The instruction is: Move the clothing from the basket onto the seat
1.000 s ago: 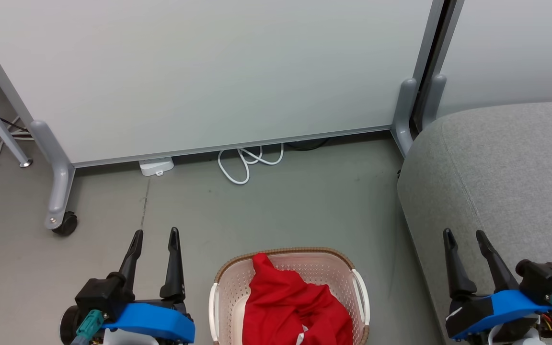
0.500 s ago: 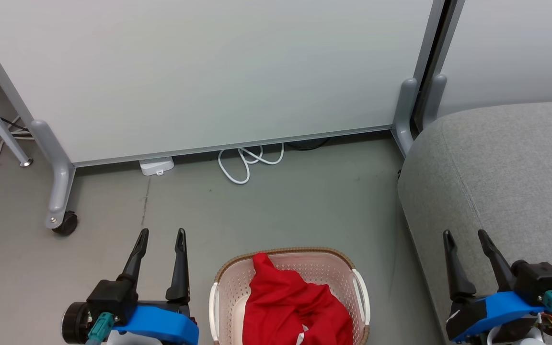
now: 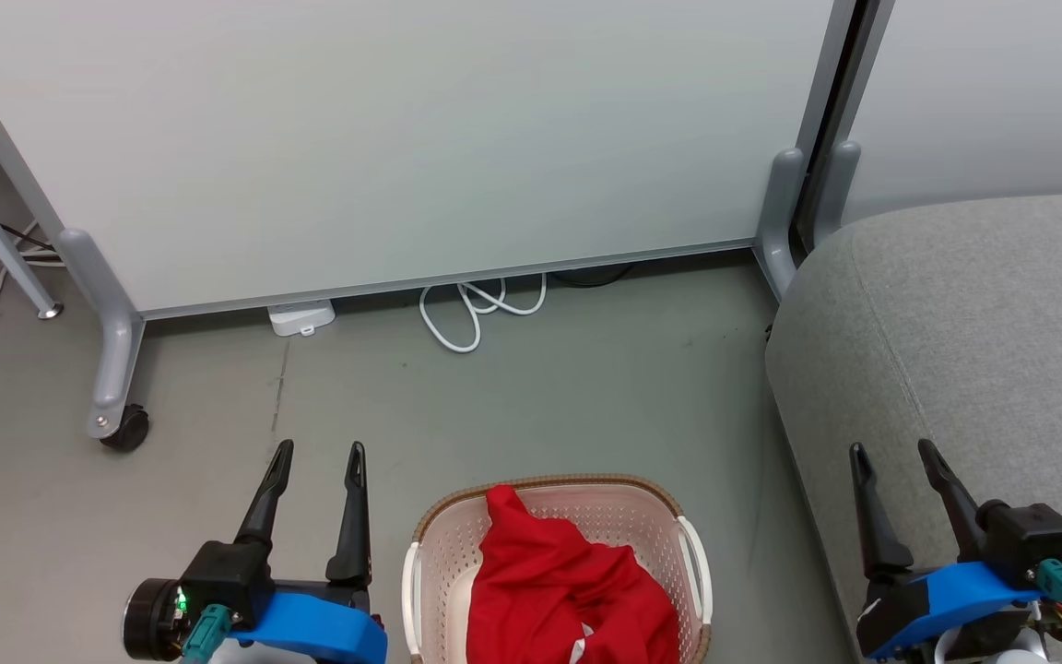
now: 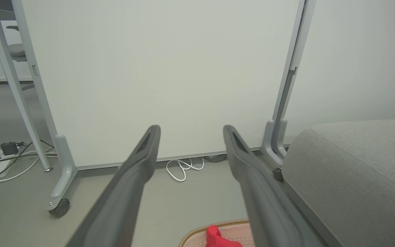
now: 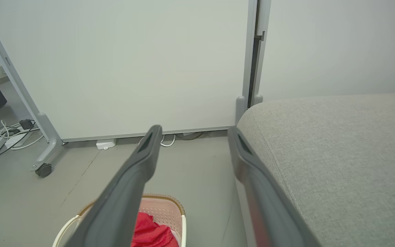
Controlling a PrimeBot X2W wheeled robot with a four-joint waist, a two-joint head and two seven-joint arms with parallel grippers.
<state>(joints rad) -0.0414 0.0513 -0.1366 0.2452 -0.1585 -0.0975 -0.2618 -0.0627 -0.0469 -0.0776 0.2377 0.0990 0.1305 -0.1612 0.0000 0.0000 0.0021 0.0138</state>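
A: What sits nearest, along the bottom edge of the head view?

B: The left gripper (image 3: pixel 321 447) is at the lower left. Its two dark fingers are spread apart over bare floor (image 3: pixel 531 406), gripping nothing. The right gripper (image 3: pixel 890 446) at the lower right is spread the same way and holds nothing, and in that view its fingers lie across the front edge of the seat (image 3: pixel 973 323).

A: And the clothing?

B: The clothing (image 3: pixel 559 590) is a crumpled red heap inside the basket (image 3: pixel 549 482) at bottom centre, between the two grippers and apart from both. One peak of fabric rises at the far left of the basket, up to about the brown rim. A scrap of white shows low in the heap. The frame edge cuts the pile off, so it may be one garment or two; I can't say.

A: Where is the seat?

B: It takes up the right side of the frame. It is grey with a rounded corner and a seam running down it. It is near the basket, with a strip of floor between them.

A: Farther back?

B: A looped white cable (image 3: pixel 471 318) and a small white box (image 3: pixel 300 320) lie on the floor. They are at the foot of a pale panel (image 3: pixel 402 138) spanning the top of the frame. The panel stands on grey legs, one ending in a black caster (image 3: pixel 130 431) at middle left.
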